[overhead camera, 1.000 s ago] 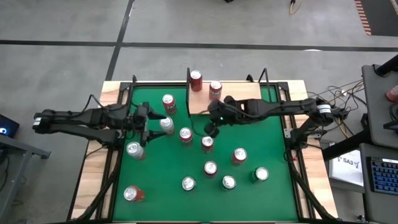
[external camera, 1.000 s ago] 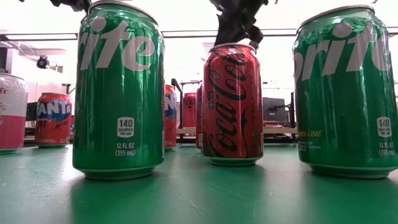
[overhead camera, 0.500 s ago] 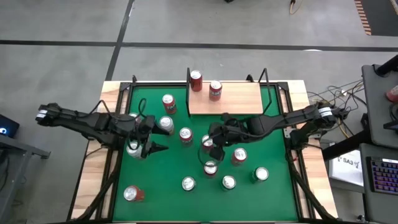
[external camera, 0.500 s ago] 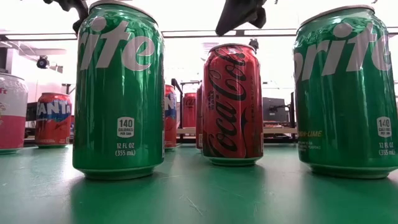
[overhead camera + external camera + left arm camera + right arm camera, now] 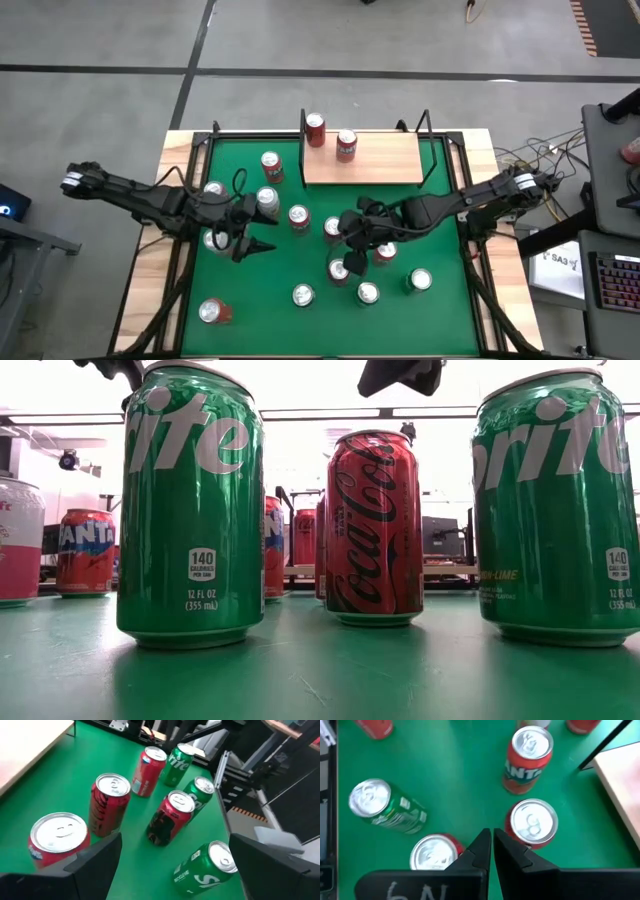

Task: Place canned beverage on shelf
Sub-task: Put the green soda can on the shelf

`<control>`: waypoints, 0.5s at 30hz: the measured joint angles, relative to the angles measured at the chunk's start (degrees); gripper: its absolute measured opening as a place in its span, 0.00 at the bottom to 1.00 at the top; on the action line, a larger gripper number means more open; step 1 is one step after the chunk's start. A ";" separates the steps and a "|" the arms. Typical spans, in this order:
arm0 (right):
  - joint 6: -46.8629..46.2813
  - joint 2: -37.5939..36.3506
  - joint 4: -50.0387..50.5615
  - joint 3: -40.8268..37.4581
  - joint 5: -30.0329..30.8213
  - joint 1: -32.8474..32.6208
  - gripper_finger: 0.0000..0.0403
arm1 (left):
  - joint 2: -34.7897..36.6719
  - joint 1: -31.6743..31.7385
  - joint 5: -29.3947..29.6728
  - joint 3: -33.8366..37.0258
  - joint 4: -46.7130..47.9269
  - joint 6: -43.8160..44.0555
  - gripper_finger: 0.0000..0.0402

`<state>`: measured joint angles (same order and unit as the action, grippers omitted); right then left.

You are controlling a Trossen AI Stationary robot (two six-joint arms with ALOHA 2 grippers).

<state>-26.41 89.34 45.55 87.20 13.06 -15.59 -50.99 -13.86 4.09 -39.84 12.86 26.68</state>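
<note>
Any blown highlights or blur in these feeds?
Low view: background behind the Coca-Cola can is blown out white, and the near Sprite can looms large. Left wrist view: soft motion blur on the cans. High view: even light, with faint shadows on the green felt.

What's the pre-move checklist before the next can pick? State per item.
1. Shelf has free room: ok, two cans sit at its left end, the rest of the board is bare.
2. Left gripper ready to grasp: ok, open and empty, over the green tabletop near the left cans.
3. Right gripper ready to grasp: not ok, shut and holding nothing, above the middle cluster of cans.
4. Cans upright for pickup: ok, every can on the tabletop stands upright in the high view.
5. Arms apart from each other: ok, a clear gap between them.
6. Which can is targeted: cannot tell.
</note>
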 joint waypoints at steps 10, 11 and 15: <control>-1.16 0.00 -0.80 0.00 0.42 -1.80 0.03 | -3.56 0.01 1.57 -0.74 -2.81 -7.60 0.86; -1.76 0.00 -0.73 0.00 0.37 -2.19 0.03 | -4.22 0.01 2.43 -0.74 -2.89 -8.03 0.86; -3.55 0.00 -0.40 0.00 0.35 -3.76 0.03 | -7.12 0.02 5.73 -0.74 -3.52 -11.50 0.86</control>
<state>-29.97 89.34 45.15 87.20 13.41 -19.35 -58.11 -13.84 9.82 -40.58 9.34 15.17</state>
